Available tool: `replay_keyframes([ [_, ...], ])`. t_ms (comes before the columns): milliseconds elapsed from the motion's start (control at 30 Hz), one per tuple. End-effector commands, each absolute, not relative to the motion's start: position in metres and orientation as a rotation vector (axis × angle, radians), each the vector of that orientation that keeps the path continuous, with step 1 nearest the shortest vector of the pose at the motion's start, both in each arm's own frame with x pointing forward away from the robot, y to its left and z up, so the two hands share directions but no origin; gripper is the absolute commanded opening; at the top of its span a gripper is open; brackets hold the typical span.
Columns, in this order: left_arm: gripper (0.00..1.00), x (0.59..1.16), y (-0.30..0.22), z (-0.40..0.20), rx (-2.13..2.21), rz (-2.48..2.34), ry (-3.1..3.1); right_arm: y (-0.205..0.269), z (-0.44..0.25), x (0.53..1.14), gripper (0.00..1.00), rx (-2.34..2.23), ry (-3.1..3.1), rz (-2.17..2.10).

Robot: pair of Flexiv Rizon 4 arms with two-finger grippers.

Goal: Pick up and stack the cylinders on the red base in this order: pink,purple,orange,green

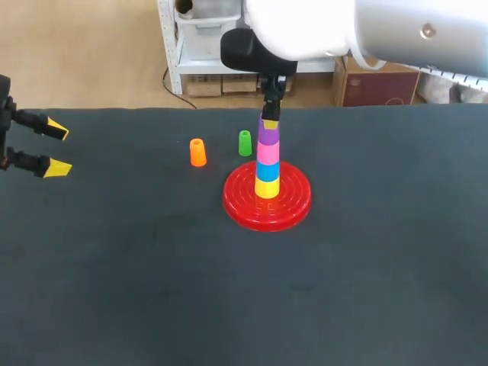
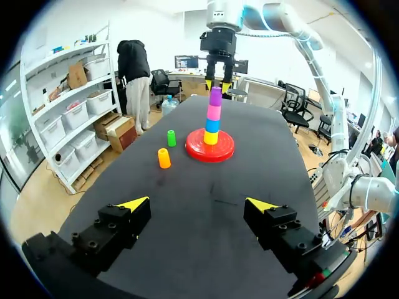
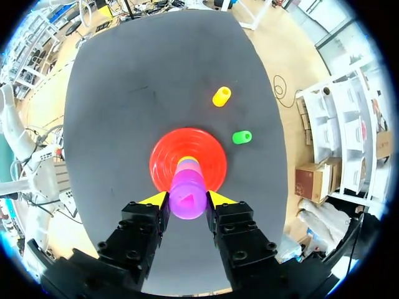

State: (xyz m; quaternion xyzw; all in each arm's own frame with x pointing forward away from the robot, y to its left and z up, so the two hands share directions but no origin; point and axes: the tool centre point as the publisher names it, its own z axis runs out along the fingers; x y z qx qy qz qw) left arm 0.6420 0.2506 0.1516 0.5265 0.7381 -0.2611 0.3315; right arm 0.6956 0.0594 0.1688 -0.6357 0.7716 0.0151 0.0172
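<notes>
On the red base point(image 1: 296, 204) stands a stack: yellow at the bottom, then blue, a pink cylinder point(image 1: 268, 152) and a purple cylinder point(image 1: 268, 135) on top. My right gripper point(image 1: 270, 120) comes straight down over the stack and is shut on the purple cylinder point(image 3: 187, 194), one finger on each side. The orange cylinder point(image 1: 197, 152) and the green cylinder point(image 1: 245, 142) stand upright on the mat to the left of the base. My left gripper point(image 1: 55, 149) hangs open at the table's far left edge, holding nothing.
The dark mat point(image 1: 152, 290) covers the whole table. The orange cylinder point(image 2: 164, 158) and green cylinder point(image 2: 171, 137) stand between my left gripper point(image 2: 196, 205) and the base point(image 2: 225, 149).
</notes>
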Motion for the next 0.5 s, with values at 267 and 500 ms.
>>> replay_keyframes([
  [267,1.0,0.642,0.251,0.15,1.376,-0.683,1.924,0.072,0.186,0.71,1.0,-1.988,2.363,-0.062],
  [500,1.0,0.642,0.251,0.15,1.376,-0.683,1.924,0.104,0.201,0.742,1.0,-2.055,2.25,-0.066],
])
